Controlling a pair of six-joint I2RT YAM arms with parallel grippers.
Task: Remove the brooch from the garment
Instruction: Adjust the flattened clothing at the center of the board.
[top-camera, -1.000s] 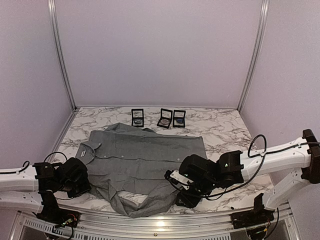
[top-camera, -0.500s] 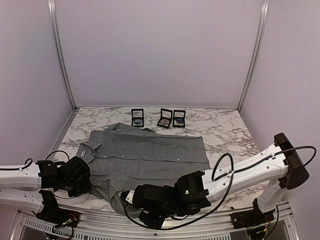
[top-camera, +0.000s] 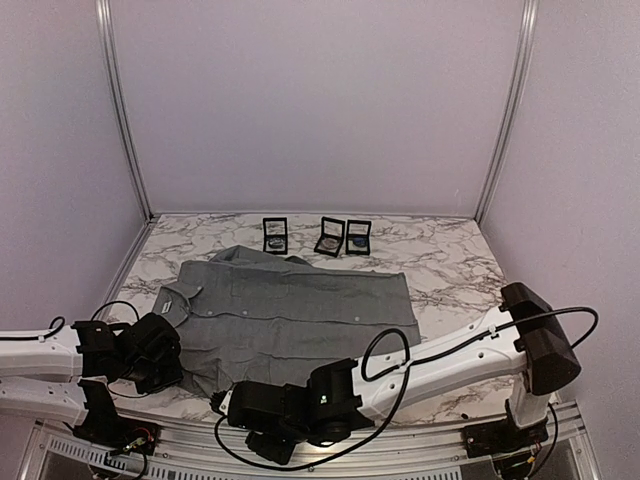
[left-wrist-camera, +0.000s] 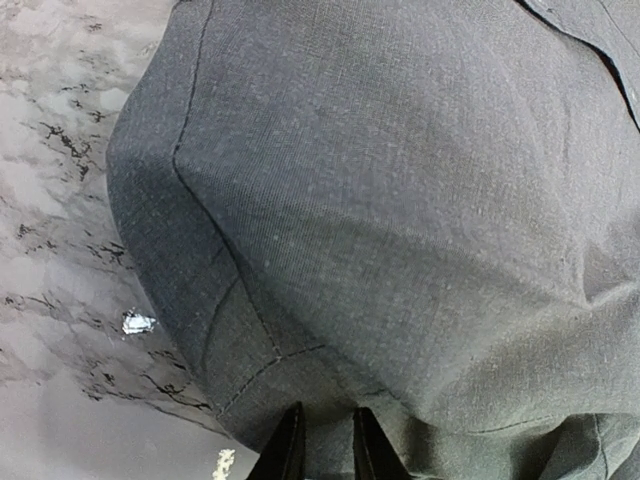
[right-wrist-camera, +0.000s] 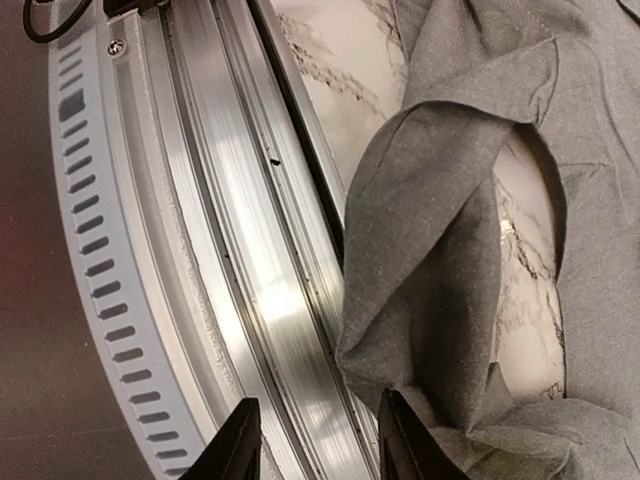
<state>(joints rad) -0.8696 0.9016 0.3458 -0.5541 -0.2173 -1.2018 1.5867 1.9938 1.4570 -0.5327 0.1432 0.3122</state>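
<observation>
left claw (left-wrist-camera: 325, 428) near-shut at the shirt (top-camera: 300, 300), maybe pinning it, can't tell; right claw (right-wrist-camera: 318, 422) spread beside its crumpled edge.

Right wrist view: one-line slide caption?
Right gripper, jaws open, above the aluminium edge rail, beside a bunched fold of the grey shirt.

The right gripper (right-wrist-camera: 318, 442) hangs over a ribbed metal rail (right-wrist-camera: 230, 250) at the surface's (right-wrist-camera: 345, 70) near edge, its two black fingers apart with nothing between them. A folded part of the grey garment (right-wrist-camera: 430, 250) droops over that edge onto the rail, just beside the right-hand finger. A slotted grey strip (right-wrist-camera: 90, 230) curves along the left.
</observation>
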